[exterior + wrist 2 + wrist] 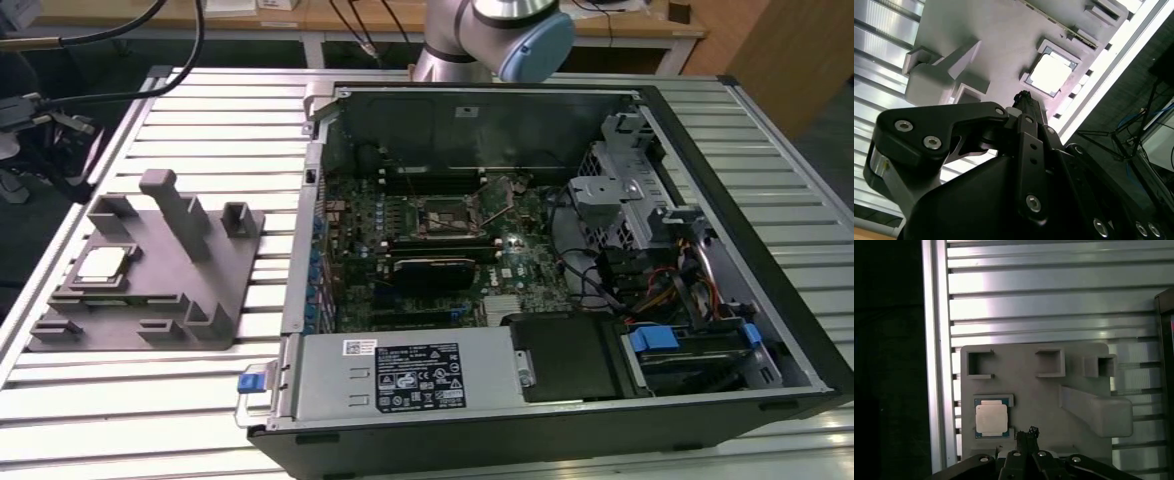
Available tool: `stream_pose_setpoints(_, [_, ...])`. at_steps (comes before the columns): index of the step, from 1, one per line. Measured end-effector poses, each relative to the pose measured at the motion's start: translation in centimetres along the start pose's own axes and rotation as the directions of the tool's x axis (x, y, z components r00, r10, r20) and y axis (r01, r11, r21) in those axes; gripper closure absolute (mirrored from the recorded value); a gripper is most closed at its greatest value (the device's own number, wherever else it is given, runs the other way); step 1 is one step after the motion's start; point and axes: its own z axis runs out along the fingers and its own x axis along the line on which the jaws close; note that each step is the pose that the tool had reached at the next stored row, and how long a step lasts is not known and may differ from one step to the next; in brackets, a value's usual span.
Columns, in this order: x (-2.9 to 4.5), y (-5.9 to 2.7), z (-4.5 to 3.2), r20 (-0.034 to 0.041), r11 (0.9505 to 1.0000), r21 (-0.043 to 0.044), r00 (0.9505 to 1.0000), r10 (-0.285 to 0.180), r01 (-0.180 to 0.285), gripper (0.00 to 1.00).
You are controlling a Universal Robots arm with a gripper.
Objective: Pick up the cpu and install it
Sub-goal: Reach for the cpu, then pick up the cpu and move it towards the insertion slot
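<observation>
cpu (pixel 104 263) lay flat, silvery top up, in a shallow recess of the grey fixture (pixel 214 300) at the exterior view's left, on the slatted metal surface (pixel 200 110). In both wrist views it sat framed by that recess (pixel 991 419) (pixel 1050 71), with the fixture's raised blocks and a long sloping post around it. The tool (pixel 1027 432) hung over the fixture near the cpu, its dark fingers drawn narrow together with nothing between them; the second wrist view showed the same closed tips (pixel 1023 96) pointing toward the chip. Toward the exterior view's right stood the open computer case (pixel 747 200), its motherboard (pixel 514 262) exposed and the black socket frame (pixel 447 215) near the board's middle. Behind the case, the arm's (pixel 494 40) grey joint with its blue cap rose at the far edge of the surface.
</observation>
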Motion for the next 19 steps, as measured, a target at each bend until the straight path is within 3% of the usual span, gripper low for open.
stream_pose_setpoints(5, [0.48, -0.07, 0.28, 0.0000, 1.0000, 0.0000, 1.0000, 0.000, 0.000, 0.89])
stream_pose_setpoints(19, [0.62, -0.08, 0.32, 0.0000, 1.0000, 0.0000, 1.0000, 0.000, 0.000, 0.89])
